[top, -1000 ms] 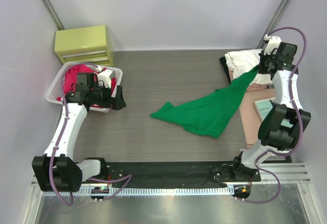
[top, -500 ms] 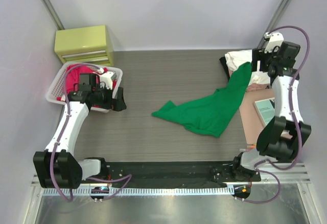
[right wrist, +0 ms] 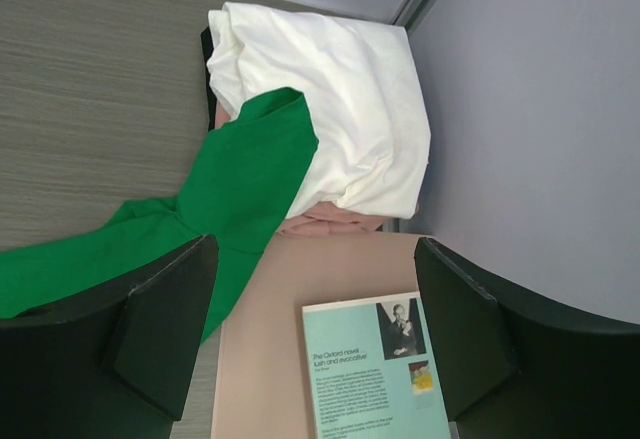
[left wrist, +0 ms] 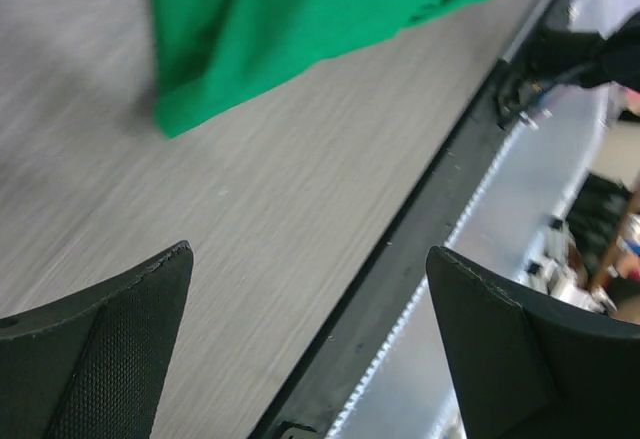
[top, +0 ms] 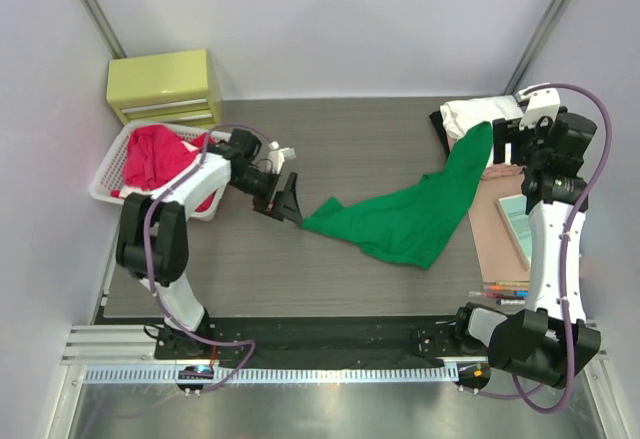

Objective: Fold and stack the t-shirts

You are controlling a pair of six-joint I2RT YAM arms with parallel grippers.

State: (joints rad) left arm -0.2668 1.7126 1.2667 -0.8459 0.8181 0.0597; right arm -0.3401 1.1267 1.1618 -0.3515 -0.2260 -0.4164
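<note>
A bright green t-shirt (top: 410, 219) lies spread on the table. Its far end is draped up onto a folded stack at the back right, a white t-shirt (top: 475, 117) over a pale pink one (right wrist: 330, 221). My right gripper (top: 508, 142) is open and empty, just right of that draped end. In the right wrist view it (right wrist: 315, 249) hovers over the green cloth (right wrist: 240, 179) and the white shirt (right wrist: 340, 89). My left gripper (top: 290, 202) is open beside the green shirt's left tip, not touching it. In its wrist view the jaws (left wrist: 308, 254) stand wide, the green cloth (left wrist: 300, 19) beyond. Red t-shirts (top: 150, 154) fill the basket.
A white slatted basket (top: 105, 187) stands at the left, with a yellow-green drawer box (top: 165, 84) behind it. A teal-covered book (top: 520, 214) lies on a tan mat (top: 490, 244) at the right, some pens (top: 500, 292) near its front. A black rail (left wrist: 400, 279) runs along the table's front edge.
My right gripper has opened and let go of the green shirt's end, which now rests on the stack. My left arm has swung from the basket to the shirt's left tip.
</note>
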